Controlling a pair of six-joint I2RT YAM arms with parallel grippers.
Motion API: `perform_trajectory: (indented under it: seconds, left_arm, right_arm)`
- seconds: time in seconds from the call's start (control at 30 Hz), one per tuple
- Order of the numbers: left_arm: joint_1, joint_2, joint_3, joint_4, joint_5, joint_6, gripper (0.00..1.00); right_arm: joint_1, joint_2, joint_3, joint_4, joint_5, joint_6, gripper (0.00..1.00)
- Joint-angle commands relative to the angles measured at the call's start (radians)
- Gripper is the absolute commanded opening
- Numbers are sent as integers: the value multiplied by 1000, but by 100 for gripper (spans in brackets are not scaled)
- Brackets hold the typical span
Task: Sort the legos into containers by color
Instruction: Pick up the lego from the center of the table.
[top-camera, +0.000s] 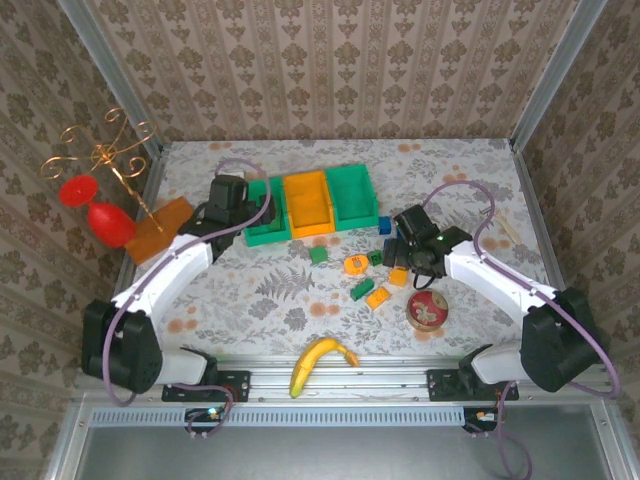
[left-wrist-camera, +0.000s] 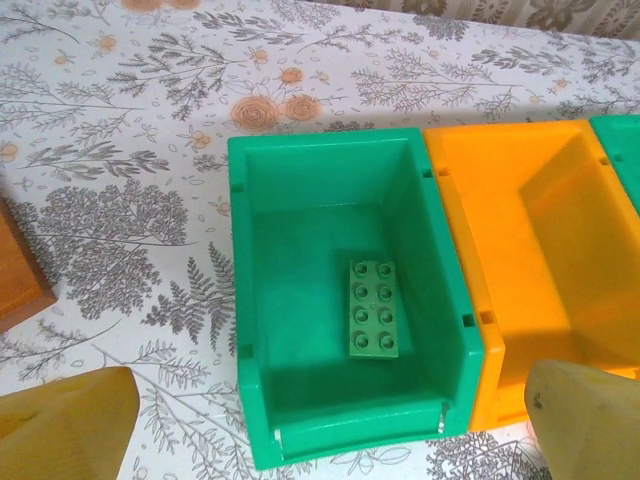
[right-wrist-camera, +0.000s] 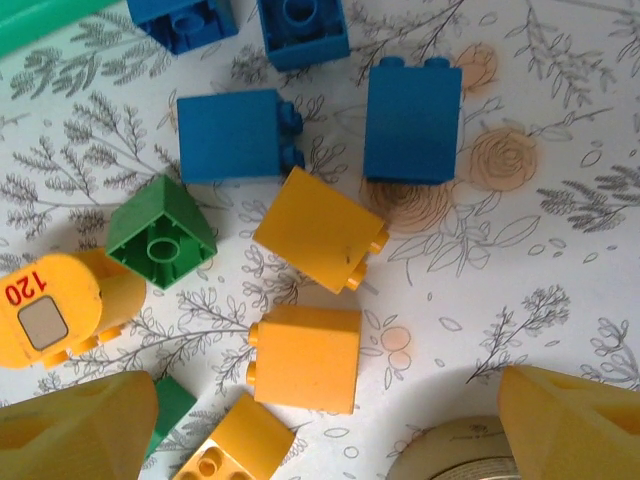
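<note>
Legos — several cropped, tin barely showing

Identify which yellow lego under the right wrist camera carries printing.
The rounded yellow piece at the left edge of the right wrist view. It bears a red "120" and a small grey square, while the other yellow blocks are plain and boxy.

The left gripper hangs by the three bins, and the right gripper is over the small blocks.
</note>
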Motion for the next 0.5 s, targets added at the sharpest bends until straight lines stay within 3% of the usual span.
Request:
perform_trajectory:
  seconds: [0.0, 0.47]
  left_arm:
    - [2, -75, -53, 10, -13, -33, 100]
    - [34, -210, -151, 17, 21, -72, 100]
  right_arm:
    - [24, 8, -11, -22, 13, 35, 90]
    - [100, 152, 56, -17, 9, 35, 90]
